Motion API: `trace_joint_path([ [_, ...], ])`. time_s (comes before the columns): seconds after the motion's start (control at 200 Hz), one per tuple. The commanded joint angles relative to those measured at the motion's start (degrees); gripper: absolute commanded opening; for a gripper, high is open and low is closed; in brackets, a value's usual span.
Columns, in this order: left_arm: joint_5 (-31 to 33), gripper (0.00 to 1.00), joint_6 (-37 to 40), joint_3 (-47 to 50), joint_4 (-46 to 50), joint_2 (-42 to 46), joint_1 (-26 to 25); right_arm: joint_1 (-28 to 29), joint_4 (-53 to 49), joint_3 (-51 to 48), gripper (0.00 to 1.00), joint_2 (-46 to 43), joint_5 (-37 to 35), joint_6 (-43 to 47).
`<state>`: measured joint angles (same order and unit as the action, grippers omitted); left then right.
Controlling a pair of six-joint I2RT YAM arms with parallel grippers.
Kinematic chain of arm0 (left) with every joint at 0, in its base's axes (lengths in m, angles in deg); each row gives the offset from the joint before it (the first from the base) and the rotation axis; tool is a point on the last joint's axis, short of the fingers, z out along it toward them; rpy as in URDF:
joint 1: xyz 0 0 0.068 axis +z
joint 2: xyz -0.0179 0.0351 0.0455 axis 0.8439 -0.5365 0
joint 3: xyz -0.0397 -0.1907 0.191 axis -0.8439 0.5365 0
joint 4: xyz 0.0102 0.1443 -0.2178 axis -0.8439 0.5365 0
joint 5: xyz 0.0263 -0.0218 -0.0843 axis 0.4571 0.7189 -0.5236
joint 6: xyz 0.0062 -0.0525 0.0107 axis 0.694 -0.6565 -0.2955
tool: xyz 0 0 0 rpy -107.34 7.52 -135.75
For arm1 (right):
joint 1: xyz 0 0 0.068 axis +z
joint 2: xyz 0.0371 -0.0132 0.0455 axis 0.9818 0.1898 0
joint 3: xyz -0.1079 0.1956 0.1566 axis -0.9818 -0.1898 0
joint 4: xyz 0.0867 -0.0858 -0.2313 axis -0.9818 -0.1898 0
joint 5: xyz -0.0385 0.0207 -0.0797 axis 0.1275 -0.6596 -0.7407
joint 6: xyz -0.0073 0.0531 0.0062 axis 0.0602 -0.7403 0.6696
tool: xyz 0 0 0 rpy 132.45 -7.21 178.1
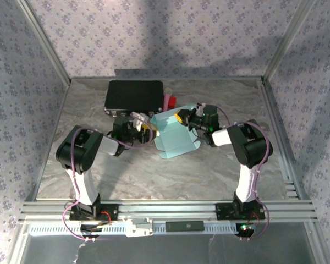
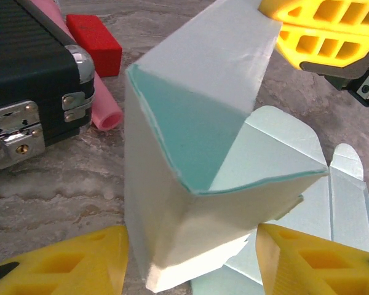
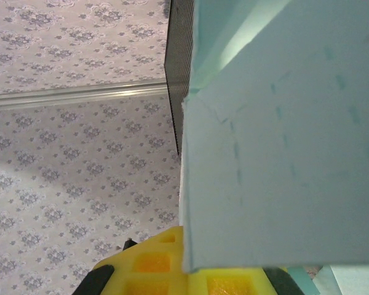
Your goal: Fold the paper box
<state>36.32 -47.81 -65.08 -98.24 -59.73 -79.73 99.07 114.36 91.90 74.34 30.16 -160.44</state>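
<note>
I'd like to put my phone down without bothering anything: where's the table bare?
Bare table lies between the paper box and the arm bases. The far corners, left of the black case and right of the red block, are free. Crowded: the middle, where left end effector and right end effector meet at the box, pink tube just behind.

A black case (image 2: 24, 67) with metal latches lay ahead and left of the left claw (image 2: 190, 267) on a grey marbled table (image 2: 49, 184); a pink tube (image 2: 101, 101) lay against its right side, a red block (image 2: 95, 43) just beyond
</note>
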Motion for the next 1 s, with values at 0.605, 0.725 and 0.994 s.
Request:
trace_joint_path([
  [0.605,20.53,0.44,-1.38,-4.18,1.91,-1.02,-8.60,1.61,0.37,0.84,0.00,1.39,-1.64,-1.36],
  [0.725,26.34,0.48,-2.16,-4.95,1.97,-1.82,-11.26,2.16,0.68,0.56,0.00,1.42,-2.39,-1.82],
  [0.994,33.32,0.51,-5.35,-5.65,0.81,-2.96,-12.21,2.19,1.09,-0.03,0.00,1.07,-2.46,-2.73],
])
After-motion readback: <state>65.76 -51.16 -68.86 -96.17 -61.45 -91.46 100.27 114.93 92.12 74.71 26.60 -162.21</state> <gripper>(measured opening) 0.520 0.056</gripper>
